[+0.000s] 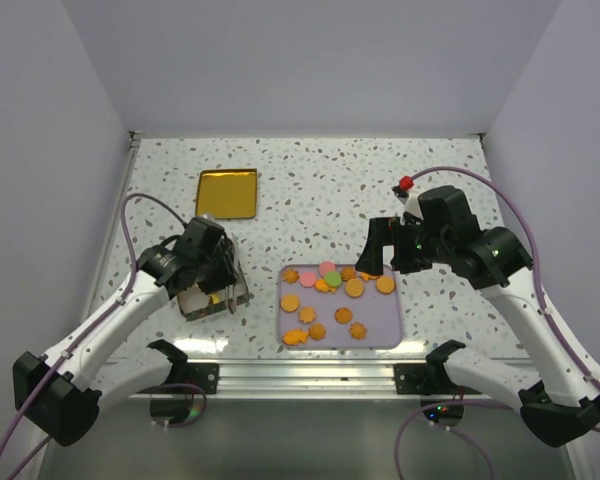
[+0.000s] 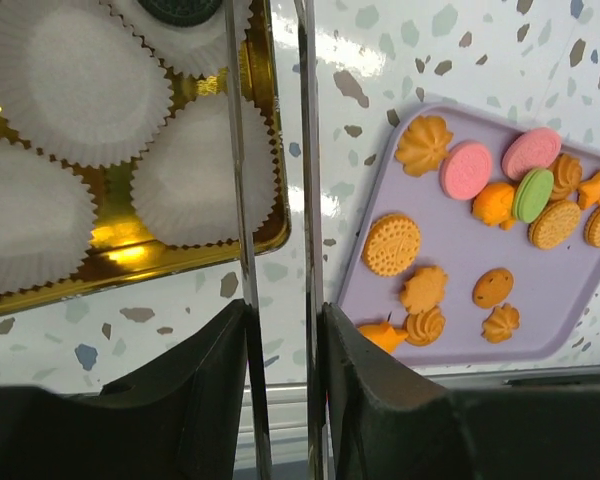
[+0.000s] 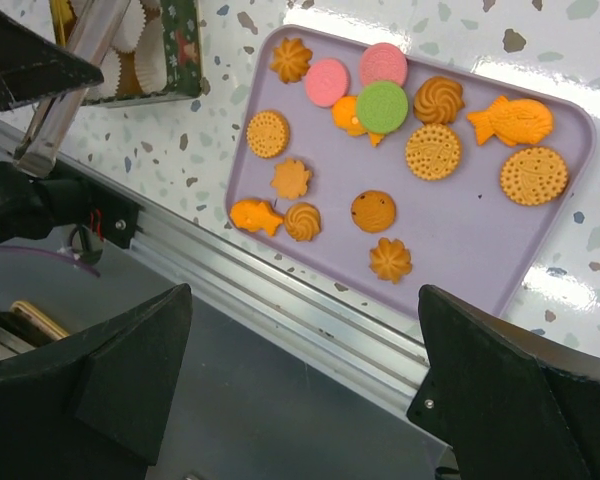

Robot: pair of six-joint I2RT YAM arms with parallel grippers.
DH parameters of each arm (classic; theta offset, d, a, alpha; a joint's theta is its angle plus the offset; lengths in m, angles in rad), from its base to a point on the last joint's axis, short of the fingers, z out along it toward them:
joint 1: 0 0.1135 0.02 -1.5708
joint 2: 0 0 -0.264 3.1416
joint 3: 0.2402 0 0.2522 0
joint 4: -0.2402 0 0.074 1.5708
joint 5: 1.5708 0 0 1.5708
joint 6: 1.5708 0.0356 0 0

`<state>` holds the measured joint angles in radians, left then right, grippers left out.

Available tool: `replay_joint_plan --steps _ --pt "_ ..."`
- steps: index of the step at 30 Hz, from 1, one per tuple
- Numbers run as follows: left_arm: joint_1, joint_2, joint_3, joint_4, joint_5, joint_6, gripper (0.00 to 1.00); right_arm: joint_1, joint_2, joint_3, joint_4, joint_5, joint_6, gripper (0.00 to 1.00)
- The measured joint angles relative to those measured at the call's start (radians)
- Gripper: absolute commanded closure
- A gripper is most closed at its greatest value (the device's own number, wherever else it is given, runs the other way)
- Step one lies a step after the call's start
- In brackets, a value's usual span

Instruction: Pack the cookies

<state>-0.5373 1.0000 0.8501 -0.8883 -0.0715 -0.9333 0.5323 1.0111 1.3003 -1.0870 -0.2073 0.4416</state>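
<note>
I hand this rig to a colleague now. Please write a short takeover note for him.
Left tool: partly open, empty, by the gold-lined box of white pleated paper cups.
Right tool: open, empty, above the lilac plastic tray.
Small flat cookies: nearly all lie on the tray; one dark round biscuit shows in a cup.
To do: move the rest into the cups.
</note>
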Motion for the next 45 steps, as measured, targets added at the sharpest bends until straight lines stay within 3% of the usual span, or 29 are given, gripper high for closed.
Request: replay_joint_plan --steps 6,16,20,25,33,39,45 --pt "0.128 0.129 0.088 0.054 0.071 0.140 0.66 0.010 0.003 0.000 0.001 0.016 -0.012 0.01" --pt "0.147 0.300 0.154 0.196 0.242 0.212 0.74 0.022 0.023 0.001 0.002 0.048 -0.028 0.01" --pt "0.139 0.311 0.161 0.223 0.274 0.213 0.73 0.024 0.023 0.001 0.002 0.063 -0.036 0.01" --pt "0.122 0.353 0.232 0.216 0.281 0.220 0.65 0.024 0.023 0.001 0.002 0.069 -0.043 0.01" --pt "0.118 0.359 0.391 0.168 0.238 0.253 0.59 0.027 0.037 0.022 0.001 0.085 -0.043 0.01" --pt "0.118 0.339 0.415 0.110 0.226 0.273 0.58 0.032 0.058 0.052 0.001 0.085 -0.044 0.01" --pt "0.117 0.241 0.384 0.124 0.347 0.270 0.60 0.033 0.117 0.098 0.035 -0.013 -0.001 0.01"
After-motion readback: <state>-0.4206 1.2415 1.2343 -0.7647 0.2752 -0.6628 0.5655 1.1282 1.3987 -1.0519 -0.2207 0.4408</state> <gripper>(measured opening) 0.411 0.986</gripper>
